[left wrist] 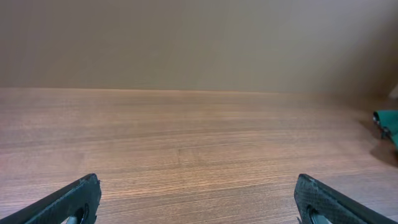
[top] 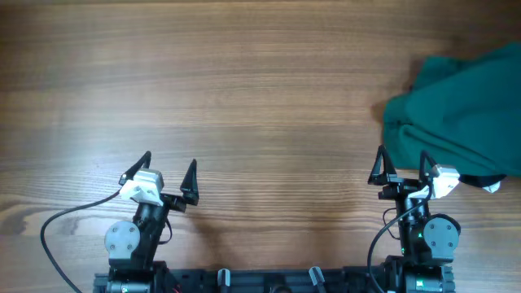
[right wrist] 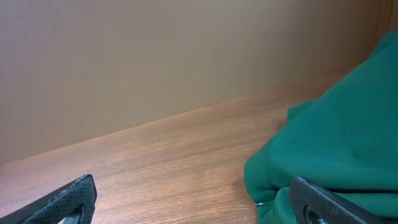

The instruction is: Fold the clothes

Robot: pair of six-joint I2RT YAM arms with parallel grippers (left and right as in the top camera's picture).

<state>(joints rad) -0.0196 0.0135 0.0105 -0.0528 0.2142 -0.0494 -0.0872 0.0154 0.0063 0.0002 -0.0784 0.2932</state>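
A wood-grain tabletop (top: 260, 81), smooth with a faint satin sheen and fine streaks running along its length, carries the clothes (top: 464, 106), a soft, matt teal-green fabric, plain and without print. The fingers (left wrist: 68, 202) of the left tool (top: 169, 160) and the right tool (top: 401, 155) look like black matt plastic with a fine grainy texture, set on black bodies beside smooth white plastic housings (top: 142, 187). Behind stands a flat, matt beige wall (left wrist: 199, 43).

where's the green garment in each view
Overhead: garment bunched at the right edge, just ahead of the right gripper.
Left wrist: a sliver of it at the far right edge.
Right wrist: it fills the lower right.
Shared landmark: the wood table.
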